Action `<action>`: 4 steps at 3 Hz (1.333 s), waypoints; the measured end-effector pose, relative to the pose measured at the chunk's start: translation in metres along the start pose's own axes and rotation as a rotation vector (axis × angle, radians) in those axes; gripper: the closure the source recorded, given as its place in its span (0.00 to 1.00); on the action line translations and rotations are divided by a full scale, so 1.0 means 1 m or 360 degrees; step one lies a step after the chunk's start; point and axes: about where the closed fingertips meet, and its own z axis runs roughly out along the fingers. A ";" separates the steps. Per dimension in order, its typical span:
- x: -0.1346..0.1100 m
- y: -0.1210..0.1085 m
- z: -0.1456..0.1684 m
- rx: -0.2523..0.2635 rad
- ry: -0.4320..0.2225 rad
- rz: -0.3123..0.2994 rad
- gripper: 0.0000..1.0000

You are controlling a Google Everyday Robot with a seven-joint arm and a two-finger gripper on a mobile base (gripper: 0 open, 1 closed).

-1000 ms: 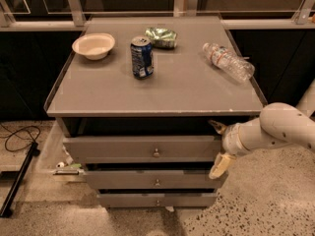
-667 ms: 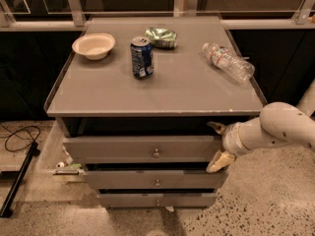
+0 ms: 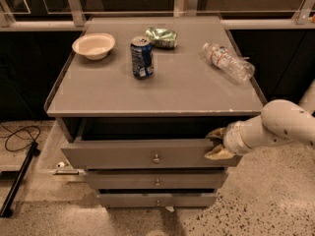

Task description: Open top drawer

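Note:
The top drawer (image 3: 147, 154) is the widest grey front, just under the table top, with a small round metal knob (image 3: 156, 158) mid-front. It stands slightly out from the cabinet, with a dark gap above it. My gripper (image 3: 216, 144) comes in from the right on a white arm and sits at the drawer front's right end. One finger (image 3: 215, 133) lies over the top edge and the other (image 3: 217, 154) lies on the front face, so it clasps the panel.
Two narrower drawer fronts (image 3: 156, 181) sit below. On the table top (image 3: 187, 90) are a white bowl (image 3: 93, 45), a blue can (image 3: 141, 57), a crumpled green bag (image 3: 162, 37) and a lying plastic bottle (image 3: 229, 62). A black cable (image 3: 19, 136) lies on the floor at left.
The lower finger, which hung down over the second drawer, has swung up against the top drawer's front. The arm has barely moved, but the drawer has slid out a little.

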 end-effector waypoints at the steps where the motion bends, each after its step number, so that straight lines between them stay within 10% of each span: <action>1: -0.006 0.008 -0.007 -0.0015 -0.0016 -0.0014 0.89; 3: -0.001 0.026 -0.016 -0.0026 -0.0011 0.0014 1.00; 4: -0.001 0.026 -0.016 -0.0026 -0.0012 0.0014 0.83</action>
